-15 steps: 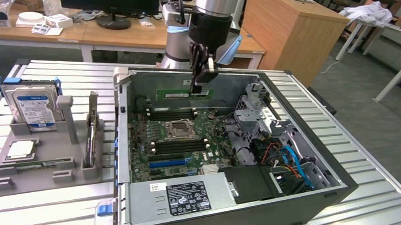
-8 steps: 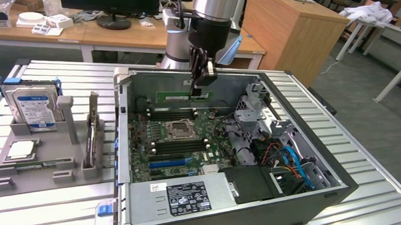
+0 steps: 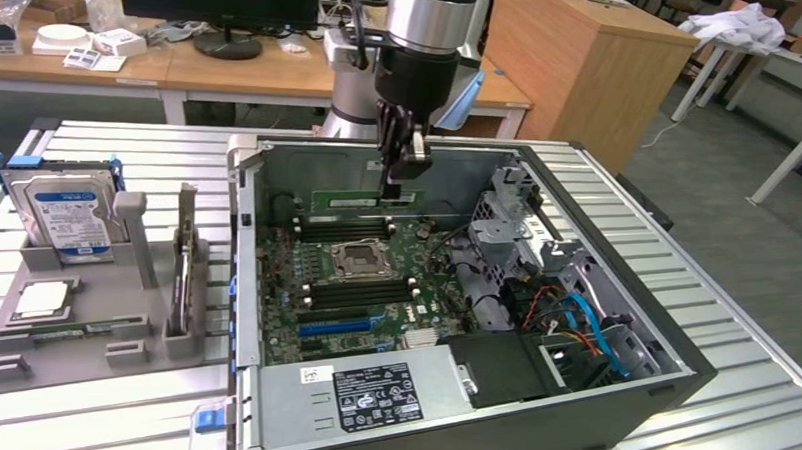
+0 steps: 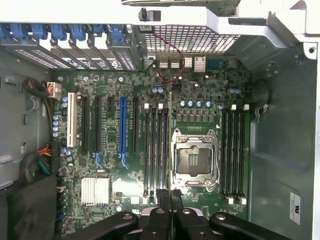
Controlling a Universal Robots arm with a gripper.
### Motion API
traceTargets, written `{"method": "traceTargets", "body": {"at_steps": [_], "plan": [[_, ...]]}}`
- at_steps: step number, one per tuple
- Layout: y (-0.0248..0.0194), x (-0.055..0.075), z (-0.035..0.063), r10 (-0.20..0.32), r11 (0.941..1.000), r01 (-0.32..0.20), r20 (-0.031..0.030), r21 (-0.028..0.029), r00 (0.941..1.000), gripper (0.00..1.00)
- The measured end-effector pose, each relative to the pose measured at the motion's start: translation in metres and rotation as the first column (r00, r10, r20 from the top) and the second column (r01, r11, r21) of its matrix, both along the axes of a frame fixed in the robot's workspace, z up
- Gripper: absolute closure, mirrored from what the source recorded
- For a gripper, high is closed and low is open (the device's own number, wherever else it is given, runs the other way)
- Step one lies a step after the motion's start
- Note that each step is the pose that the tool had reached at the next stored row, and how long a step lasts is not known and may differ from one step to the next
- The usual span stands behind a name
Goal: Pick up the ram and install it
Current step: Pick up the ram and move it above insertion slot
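Note:
My gripper (image 3: 395,188) hangs inside the open computer case (image 3: 250,290), shut on the ram (image 3: 353,200). The ram is a long green stick held level and on edge above the motherboard's far side. In the wrist view the gripper (image 4: 170,194) pinches the ram (image 4: 171,130), which shows edge-on as a thin line. It runs along the black memory slots (image 4: 156,150) beside the empty processor socket (image 4: 192,157). The ram is above the slots, not seated in one. A second bank of slots (image 4: 234,150) lies on the socket's other side.
At the exterior view's left a grey holder (image 3: 5,349) carries a hard drive (image 3: 69,212), a silver processor chip (image 3: 43,298) and a thin board on edge (image 3: 186,258). Inside the case are the power supply (image 3: 367,391), a drive cage (image 3: 508,216) and loose cables (image 3: 578,319).

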State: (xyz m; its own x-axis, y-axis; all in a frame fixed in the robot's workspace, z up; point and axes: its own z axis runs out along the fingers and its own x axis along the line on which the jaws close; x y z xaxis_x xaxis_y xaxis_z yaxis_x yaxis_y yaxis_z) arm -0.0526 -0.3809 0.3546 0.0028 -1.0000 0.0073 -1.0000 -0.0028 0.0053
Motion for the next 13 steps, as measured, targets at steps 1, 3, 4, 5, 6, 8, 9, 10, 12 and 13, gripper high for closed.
{"method": "traceTargets", "body": {"at_steps": [1, 3, 4, 5, 6, 8, 9, 10, 12, 13], "plan": [[0.0000, 0.0000, -0.0009, 0.000, 1.0000, 0.000, 0.0000, 0.0000, 1.0000, 0.88], [0.0000, 0.0000, -0.0025, 0.000, 1.0000, 0.000, 0.0000, 0.0000, 1.0000, 0.88], [0.0000, 0.0000, -0.0032, 0.000, 1.0000, 0.000, -0.0001, -0.0001, 1.0000, 0.88], [0.0000, 0.0000, -0.0032, 0.000, 1.0000, 0.000, -0.0001, -0.0002, 1.0000, 0.88], [0.0000, 0.0000, -0.0032, 0.000, 1.0000, 0.000, -0.0001, -0.0002, 1.0000, 0.88], [0.0000, 0.0000, -0.0033, 0.000, 1.0000, 0.000, 0.0000, -0.0002, 1.0000, 0.88], [0.0000, 0.0000, -0.0033, 0.000, 1.0000, 0.000, 0.0000, -0.0001, 1.0000, 0.88], [0.0000, 0.0000, -0.0034, 0.000, 1.0000, 0.000, 0.0000, 0.0000, 1.0000, 0.88], [0.0000, 0.0006, -0.0034, 0.000, 1.0000, 0.000, 0.0000, 0.0002, 1.0000, 0.88], [0.0000, 0.0009, -0.0034, 0.000, 1.0000, 0.000, 0.0000, 0.0004, 1.0000, 0.88]]}}
